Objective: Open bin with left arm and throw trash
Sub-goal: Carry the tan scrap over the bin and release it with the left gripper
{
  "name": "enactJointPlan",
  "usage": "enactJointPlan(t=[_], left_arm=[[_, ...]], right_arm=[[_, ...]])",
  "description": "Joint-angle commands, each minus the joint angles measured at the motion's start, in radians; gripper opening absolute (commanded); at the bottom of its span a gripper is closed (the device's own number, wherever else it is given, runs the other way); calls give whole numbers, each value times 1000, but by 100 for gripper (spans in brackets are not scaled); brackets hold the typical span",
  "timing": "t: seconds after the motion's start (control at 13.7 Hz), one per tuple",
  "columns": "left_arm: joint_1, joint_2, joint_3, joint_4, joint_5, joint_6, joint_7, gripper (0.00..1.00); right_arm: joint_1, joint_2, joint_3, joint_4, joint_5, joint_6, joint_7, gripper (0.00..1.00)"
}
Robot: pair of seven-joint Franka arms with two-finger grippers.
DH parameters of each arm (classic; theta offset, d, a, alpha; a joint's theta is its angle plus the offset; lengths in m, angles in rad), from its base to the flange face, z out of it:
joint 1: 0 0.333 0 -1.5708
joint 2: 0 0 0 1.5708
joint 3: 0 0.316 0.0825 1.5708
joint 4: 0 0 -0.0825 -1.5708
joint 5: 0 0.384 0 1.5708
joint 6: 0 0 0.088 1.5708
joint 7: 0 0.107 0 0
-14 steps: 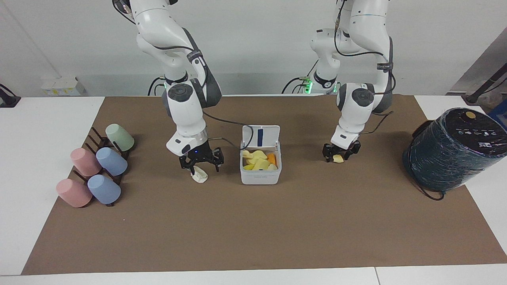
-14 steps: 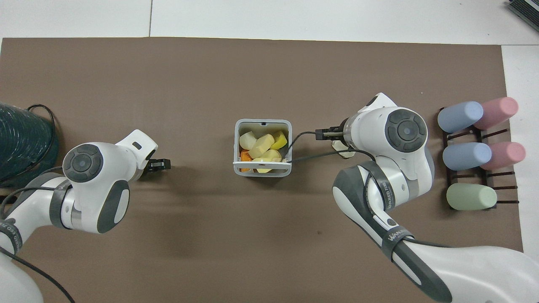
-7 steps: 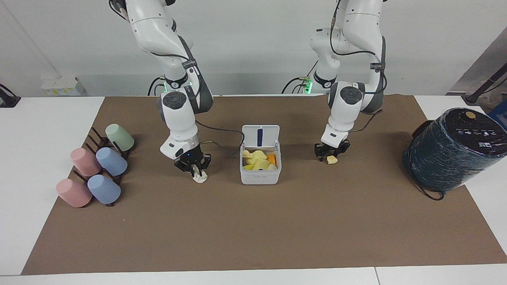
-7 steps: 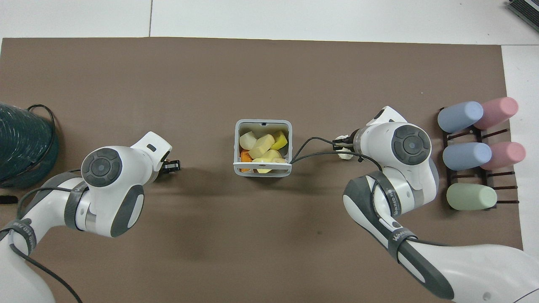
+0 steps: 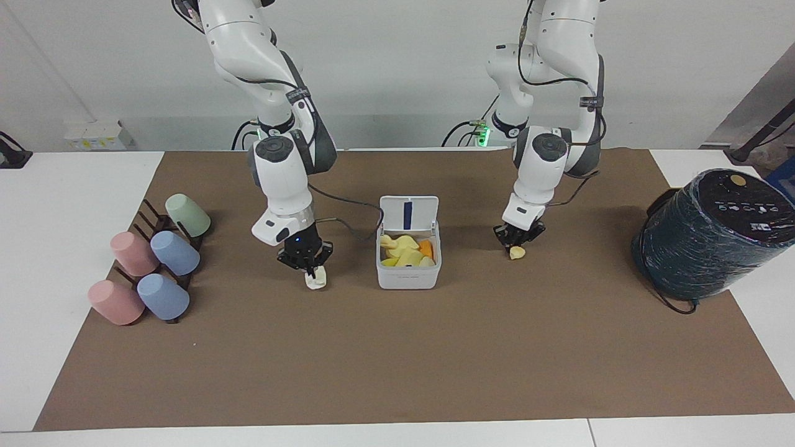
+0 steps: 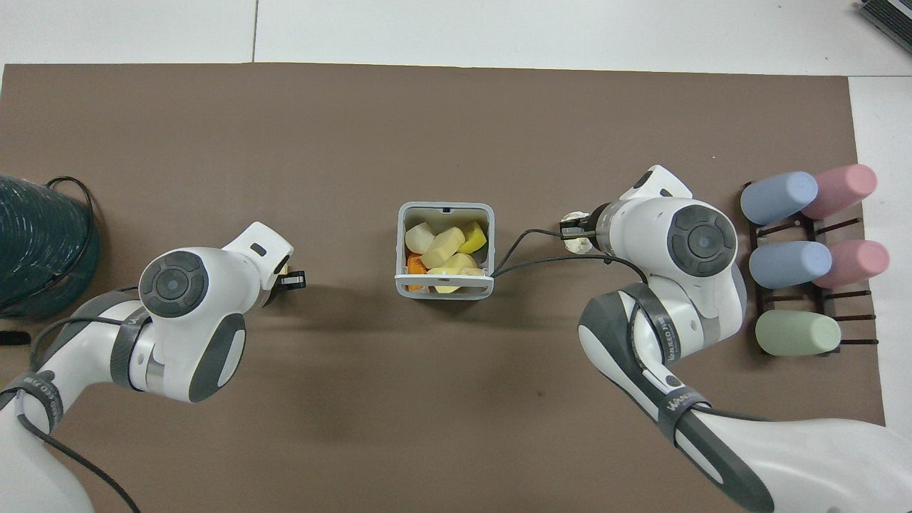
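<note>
A white wall stands at the back, and a brown mat covers the white worktop (image 5: 62, 248).

From the facing view, the bin (image 5: 408, 273) sits in the middle of the mat with its lid up, and yellow and orange bits fill it. The right pincer (image 5: 306, 264) is on the right arm's side of the bin. A second ago its fingers were spread wide over the white wad (image 5: 315, 279); now they are squeezed on it and it hangs just off the mat. The left pincer (image 5: 517, 239) is on the left arm's side of the bin, closed on the yellow lump (image 5: 517, 252), which is still on the mat. I think the white wad is picked up and ready to be carried over the bin.

From the overhead view, you look straight down into the bin (image 6: 444, 208) and see the pile inside. The right pincer (image 6: 572, 229) and white wad (image 6: 577, 243) peek out from the arm. The left pincer (image 6: 293, 279) barely shows, and its lump is almost hidden. Only the facing view shows that the white wad is off the mat.
</note>
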Motion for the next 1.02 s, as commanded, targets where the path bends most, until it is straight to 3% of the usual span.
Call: enactJointPlan(t=[0.0,0.29,0.58,0.95], left_arm=[[-11,34,11,42,-1,0,-11,0],[-60,51,9,180,-1,-118,-33,0],[-163,95,3,378,-1,-270,-213,0],[-298,132,0,507,-71,-271,-434,0]], right_arm=[[-8,-22,11,38,-5,-23,35,0],[-8,-56,26,108,-3,-121,82,0],[-8,-123,28,160,0,-249,99,0],[-8,-194,31,205,86,-368,96,0]])
